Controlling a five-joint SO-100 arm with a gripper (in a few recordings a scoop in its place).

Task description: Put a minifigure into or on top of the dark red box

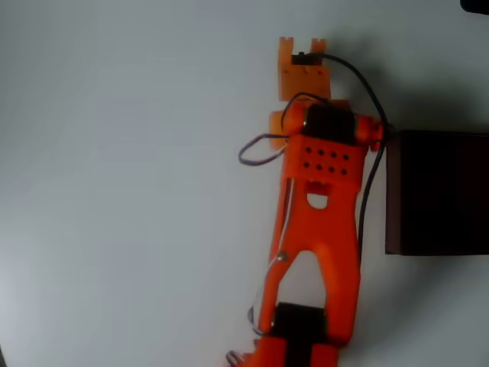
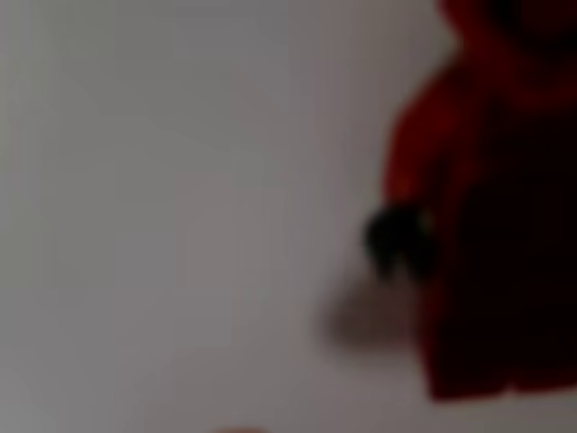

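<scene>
- From above, I see my orange arm (image 1: 317, 229) reaching up the picture over the pale table (image 1: 114, 191); its gripper (image 1: 302, 52) sits at the top, and I cannot tell whether the fingers are spread or pressed together.
- Through the wrist camera, the minifigure (image 2: 487, 207) looms very close and blurred at the right edge, red with a dark hand, against the pale surface.
- The dark red box (image 1: 435, 191) rests at the right edge of the overhead view, just beside the arm.

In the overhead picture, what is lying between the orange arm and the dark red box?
Only a black cable and bare white table lie between the arm and the dark red box, seen overhead.
</scene>
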